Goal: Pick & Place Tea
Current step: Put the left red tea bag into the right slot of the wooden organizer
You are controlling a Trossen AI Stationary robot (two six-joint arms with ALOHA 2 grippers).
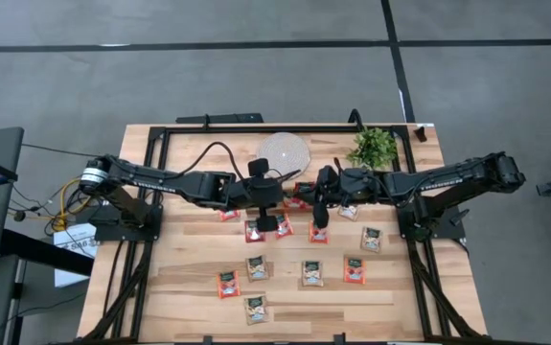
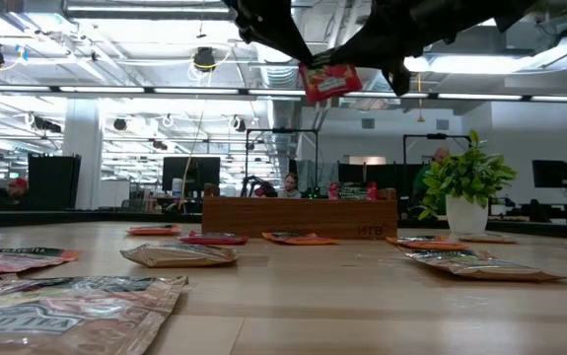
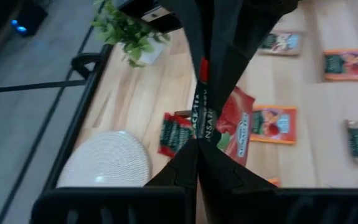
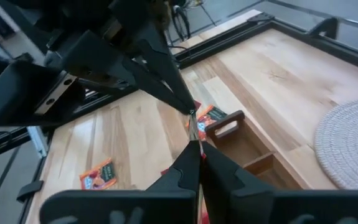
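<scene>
A red-orange tea sachet (image 2: 330, 81) hangs in the air between my two grippers, above the brown wooden tray (image 2: 300, 217). My left gripper (image 3: 197, 144) reaches in from the table's left and is shut on it. My right gripper (image 4: 195, 144) reaches in from the right and is shut on the same sachet. In the high view the sachet (image 1: 301, 196) shows between the two arm ends. Several other sachets, red-orange and pale tan, lie flat on the table, among them one sachet (image 1: 312, 273) near the front. My left gripper pinches one edge of the sachet (image 3: 198, 132) between its two fingertips, slanting down from the table's left. The sachet is lifted clear of the table and shows its printed face at a slant in the left wrist view. My right gripper pinches the opposite edge of the same sachet (image 4: 192, 132) between its two fingertips, coming nearly level from the table's right. Its tips meet the left gripper's fingers (image 4: 166, 93) almost tip to tip, with the sachet clear of the tray.
A round white disc (image 1: 284, 149) and a small potted plant (image 1: 375, 147) stand at the table's far side. A black frame (image 1: 160, 134) runs around the table's edges. Loose sachets are scattered over the near half of the table.
</scene>
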